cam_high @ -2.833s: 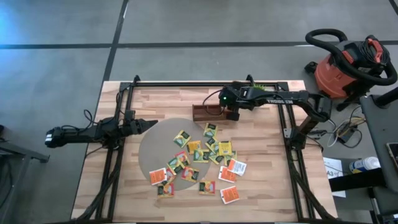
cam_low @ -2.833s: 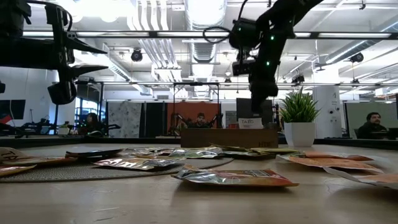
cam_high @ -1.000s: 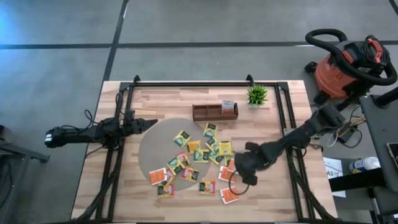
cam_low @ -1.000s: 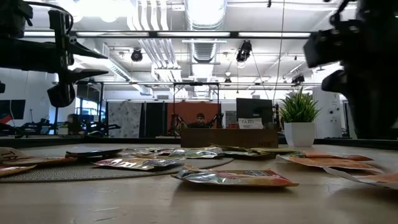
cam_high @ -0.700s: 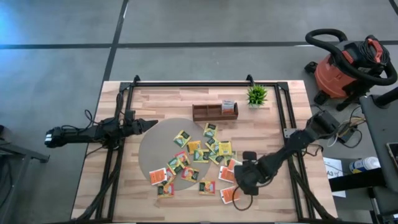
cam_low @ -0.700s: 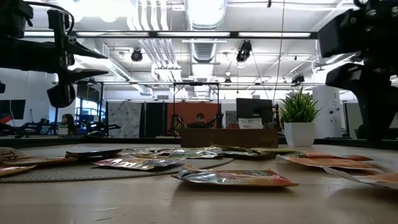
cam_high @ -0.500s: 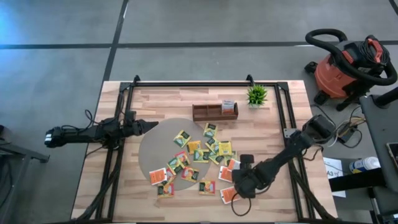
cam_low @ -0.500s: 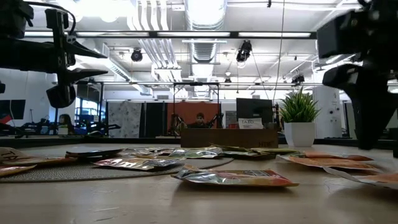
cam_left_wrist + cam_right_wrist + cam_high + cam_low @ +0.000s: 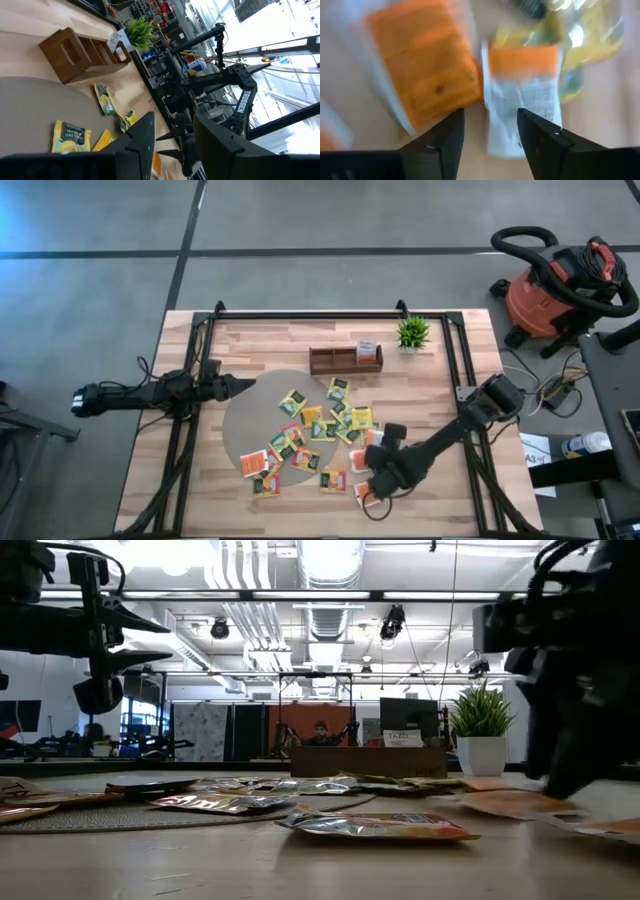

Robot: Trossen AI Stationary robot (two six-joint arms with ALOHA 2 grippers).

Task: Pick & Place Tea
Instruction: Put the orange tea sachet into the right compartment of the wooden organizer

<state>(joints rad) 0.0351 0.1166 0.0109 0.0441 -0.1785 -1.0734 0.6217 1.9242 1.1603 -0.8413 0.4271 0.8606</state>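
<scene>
Tea sachets (image 9: 325,442) lie scattered over your round grey mat (image 9: 245,420) and the bare wood beside it. Wooden tray (image 9: 345,360) sits behind them. Your right gripper (image 9: 372,483), fingers spread, hovers over an orange sachet (image 9: 422,80). Left gripper (image 9: 240,384) waits spread at the mat's edge.

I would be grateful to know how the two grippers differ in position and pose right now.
The right gripper hangs low over the scattered tea sachets at the table's near right; the left gripper waits at the mat's left edge, over no sachet. The right arm bends down, the left lies level. Both have jaws open, holding nothing.
</scene>
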